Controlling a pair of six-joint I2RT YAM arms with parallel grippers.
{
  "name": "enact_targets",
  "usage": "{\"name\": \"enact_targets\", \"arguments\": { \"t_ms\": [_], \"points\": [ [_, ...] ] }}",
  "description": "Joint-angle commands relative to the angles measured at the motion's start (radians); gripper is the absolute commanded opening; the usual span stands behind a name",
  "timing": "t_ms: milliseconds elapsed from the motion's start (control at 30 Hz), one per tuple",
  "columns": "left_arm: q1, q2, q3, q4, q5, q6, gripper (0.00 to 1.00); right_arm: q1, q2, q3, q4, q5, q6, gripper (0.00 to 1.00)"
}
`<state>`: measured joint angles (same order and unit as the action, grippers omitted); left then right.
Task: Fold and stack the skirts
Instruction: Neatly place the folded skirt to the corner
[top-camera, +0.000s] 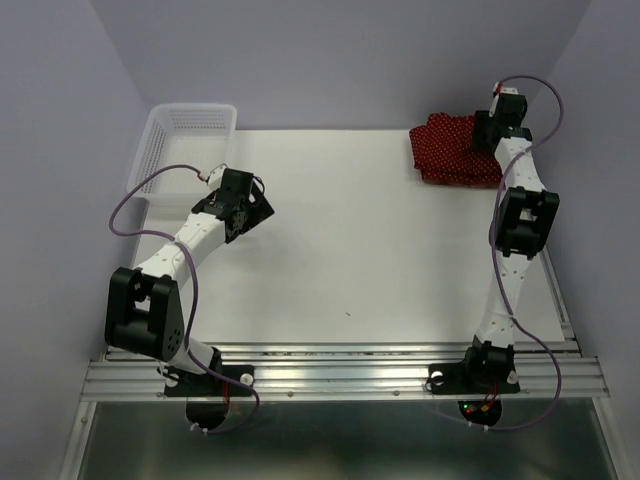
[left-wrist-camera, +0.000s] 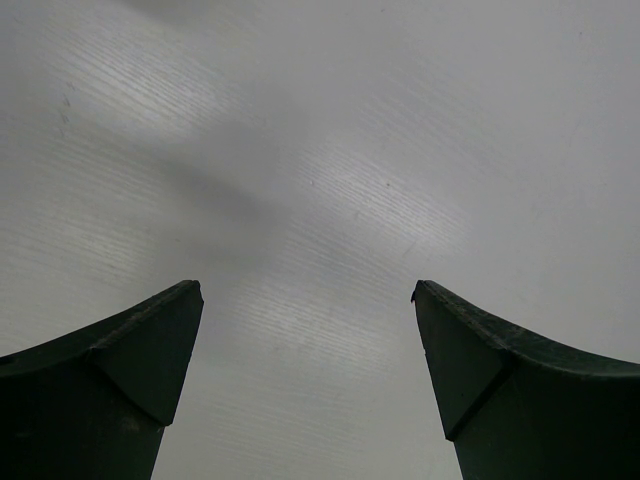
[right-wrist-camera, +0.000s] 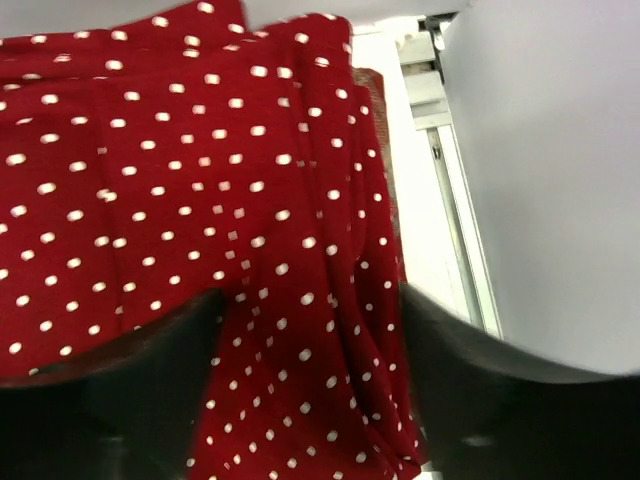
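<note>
Skirts (top-camera: 455, 150) folded, stacked at 1 o'clock; no loose skirt visible. Right gripper (right-wrist-camera: 310, 295) parted over stack, gripping nothing. Left gripper (left-wrist-camera: 305, 290) spread, empty. Task judged near complete.

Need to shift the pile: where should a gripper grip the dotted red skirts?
Probably the left edge of the dotted red skirts, approached low from the bare table: the pile lies flat, and its right side crowds the rail.

The skirts (top-camera: 455, 150) lie in a pile on the far right corner of the bench (top-camera: 350, 270). The right pincer (right-wrist-camera: 310, 310) hangs just over them. A basket (top-camera: 185, 135) sits at the far left corner, with the left pincer (left-wrist-camera: 305, 290) over the bench near it.
</note>
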<state>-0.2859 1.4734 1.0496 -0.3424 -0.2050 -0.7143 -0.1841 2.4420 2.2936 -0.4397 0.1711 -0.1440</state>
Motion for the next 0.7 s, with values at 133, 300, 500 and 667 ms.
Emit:
{"name": "enact_targets", "arguments": {
  "t_ms": [133, 300, 500, 667],
  "points": [
    [0.007, -0.035, 0.04, 0.003, -0.011, 0.01, 0.99, -0.009, -0.084, 0.021, 0.062, 0.097, 0.084, 1.0],
    [0.005, -0.061, 0.039, 0.006, -0.016, 0.016, 0.99, -0.009, -0.202, -0.058, 0.061, 0.107, 0.135, 1.0],
    [0.005, -0.119, 0.01, 0.034, -0.024, 0.024, 0.99, -0.009, -0.406, -0.247, 0.061, -0.111, 0.228, 1.0],
    [0.005, -0.156, -0.033, 0.039, -0.027, 0.03, 0.99, -0.009, -0.422, -0.296, 0.047, -0.366, 0.262, 1.0]
  ]
}}
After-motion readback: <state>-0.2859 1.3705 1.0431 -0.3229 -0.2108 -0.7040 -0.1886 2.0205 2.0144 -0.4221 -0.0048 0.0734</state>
